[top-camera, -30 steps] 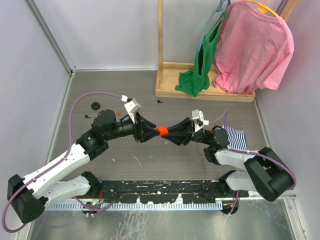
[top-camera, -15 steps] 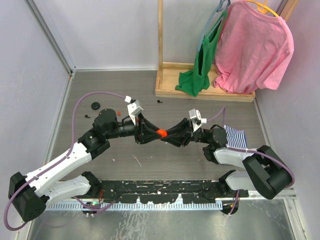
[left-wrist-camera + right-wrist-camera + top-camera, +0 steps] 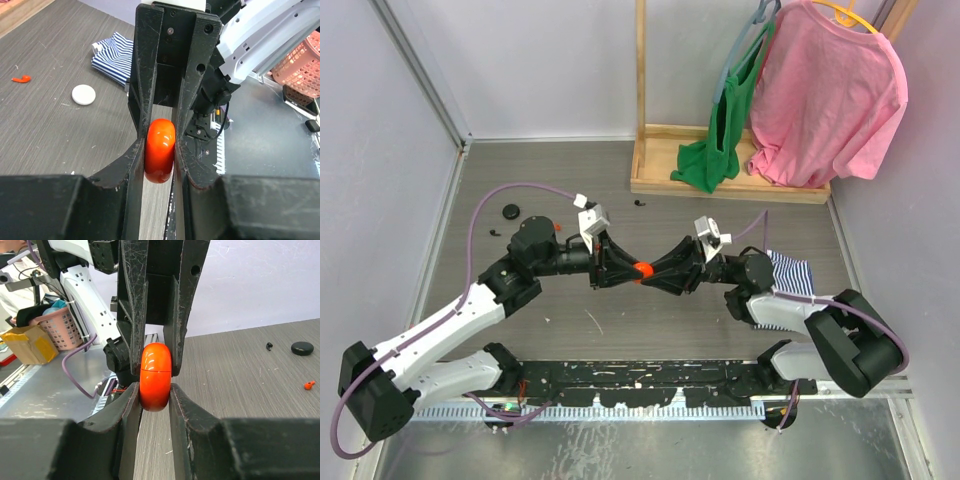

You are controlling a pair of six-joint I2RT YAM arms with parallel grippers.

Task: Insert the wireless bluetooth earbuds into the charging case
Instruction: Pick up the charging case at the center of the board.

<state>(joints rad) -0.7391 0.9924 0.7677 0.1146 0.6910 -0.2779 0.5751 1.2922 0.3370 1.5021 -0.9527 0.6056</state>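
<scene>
Both arms met tip to tip, mid-air over table centre. You had left gripper and right gripper each pinched on red case. Case stood on edge between pads, flat faces against fingers, seam running across between the two grips. Red earbud lay loose on table beside black case, well off on left side. Left arm was nearer for fetching it, I judged.
</scene>
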